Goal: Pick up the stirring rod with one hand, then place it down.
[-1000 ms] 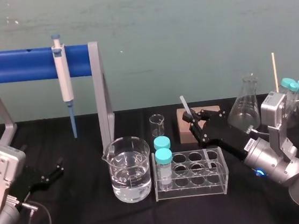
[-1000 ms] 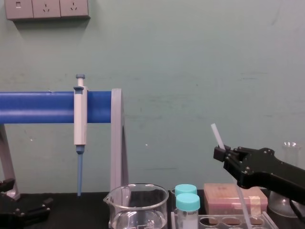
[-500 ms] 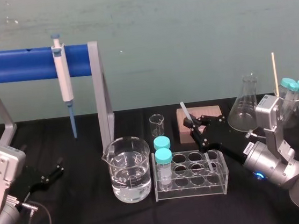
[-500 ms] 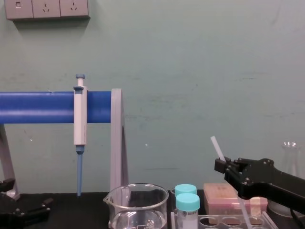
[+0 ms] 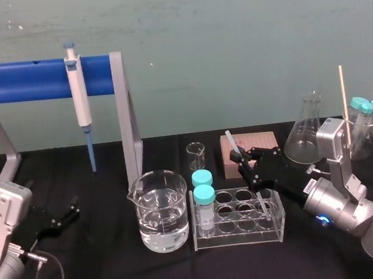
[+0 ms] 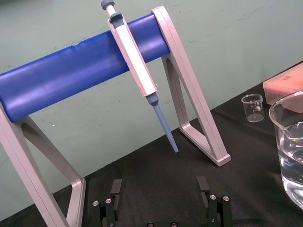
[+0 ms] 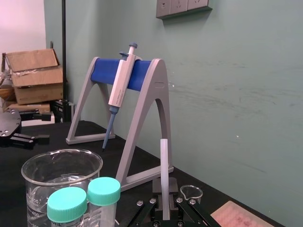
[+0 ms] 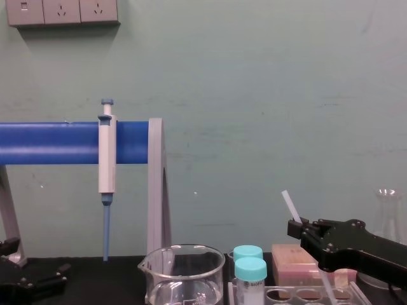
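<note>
The stirring rod (image 5: 231, 139) is a thin translucent-white stick, tilted, with my right gripper (image 5: 246, 162) shut on it near its upper end. Its lower part slants down into the clear test tube rack (image 5: 241, 231). In the chest view the stirring rod (image 8: 289, 204) sticks up from the right gripper (image 8: 296, 226) just above the rack. In the right wrist view the stirring rod (image 7: 164, 163) stands upright between the closed jaws of the right gripper (image 7: 164, 202). My left gripper (image 5: 70, 211) rests parked at the table's left; the left gripper (image 6: 159, 189) stands open.
A water-filled beaker (image 5: 159, 210) stands left of the rack, which holds two teal-capped tubes (image 5: 204, 195). Behind are a small beaker (image 5: 196, 156), a pink box (image 5: 254, 142) and a conical flask (image 5: 307, 132). A pipette (image 5: 79, 98) hangs on the blue stand (image 5: 25, 81).
My right gripper has come down with the stirring rod, bringing its lower end deeper toward the rack. The left arm has not moved.
</note>
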`<state>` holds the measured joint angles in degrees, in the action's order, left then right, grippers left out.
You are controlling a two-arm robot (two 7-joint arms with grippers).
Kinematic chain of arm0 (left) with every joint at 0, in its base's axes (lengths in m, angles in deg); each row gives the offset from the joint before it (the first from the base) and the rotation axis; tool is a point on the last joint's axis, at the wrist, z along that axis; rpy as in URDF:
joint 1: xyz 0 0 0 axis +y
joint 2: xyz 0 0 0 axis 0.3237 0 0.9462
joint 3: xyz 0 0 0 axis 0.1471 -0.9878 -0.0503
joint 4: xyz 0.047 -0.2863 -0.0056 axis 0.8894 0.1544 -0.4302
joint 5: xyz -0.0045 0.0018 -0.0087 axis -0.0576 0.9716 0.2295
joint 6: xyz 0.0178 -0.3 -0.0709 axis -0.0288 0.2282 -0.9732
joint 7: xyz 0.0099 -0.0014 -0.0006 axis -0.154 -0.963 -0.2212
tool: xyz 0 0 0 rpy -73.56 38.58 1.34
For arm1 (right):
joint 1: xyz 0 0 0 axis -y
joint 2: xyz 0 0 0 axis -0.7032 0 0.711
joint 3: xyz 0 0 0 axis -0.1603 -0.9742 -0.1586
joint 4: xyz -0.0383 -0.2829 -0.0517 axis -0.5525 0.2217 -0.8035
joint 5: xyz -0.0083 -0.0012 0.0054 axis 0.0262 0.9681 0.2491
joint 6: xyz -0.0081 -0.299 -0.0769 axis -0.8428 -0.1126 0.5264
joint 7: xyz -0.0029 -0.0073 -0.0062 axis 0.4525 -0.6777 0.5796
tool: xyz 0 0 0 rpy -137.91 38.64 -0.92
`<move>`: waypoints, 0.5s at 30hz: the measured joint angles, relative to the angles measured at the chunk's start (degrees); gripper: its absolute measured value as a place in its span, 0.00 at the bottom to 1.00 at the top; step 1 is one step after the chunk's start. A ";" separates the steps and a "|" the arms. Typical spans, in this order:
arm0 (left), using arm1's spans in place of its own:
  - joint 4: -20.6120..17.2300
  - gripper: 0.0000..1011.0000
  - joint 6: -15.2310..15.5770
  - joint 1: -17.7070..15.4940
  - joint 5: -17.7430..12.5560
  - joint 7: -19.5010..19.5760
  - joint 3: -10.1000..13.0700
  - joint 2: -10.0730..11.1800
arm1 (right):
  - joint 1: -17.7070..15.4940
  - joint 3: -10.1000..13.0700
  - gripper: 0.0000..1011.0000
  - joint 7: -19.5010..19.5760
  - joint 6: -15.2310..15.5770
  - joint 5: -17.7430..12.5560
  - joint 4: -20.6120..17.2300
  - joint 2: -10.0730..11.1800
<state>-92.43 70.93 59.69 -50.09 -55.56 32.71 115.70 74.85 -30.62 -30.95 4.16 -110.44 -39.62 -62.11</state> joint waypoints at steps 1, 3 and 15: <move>0.00 0.99 0.00 0.00 0.00 0.00 0.00 0.00 | 0.00 0.00 0.07 0.00 -0.01 0.00 0.00 0.00; 0.00 0.99 0.00 -0.01 0.00 0.00 0.00 0.00 | 0.00 0.01 0.07 0.00 -0.05 0.00 0.00 0.01; 0.00 0.99 0.00 0.00 0.00 0.00 0.00 0.00 | 0.00 0.01 0.11 0.00 -0.22 0.00 -0.02 0.02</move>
<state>-92.43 70.92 59.69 -50.09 -55.56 32.71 115.70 74.85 -30.61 -30.95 3.94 -110.44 -39.64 -62.10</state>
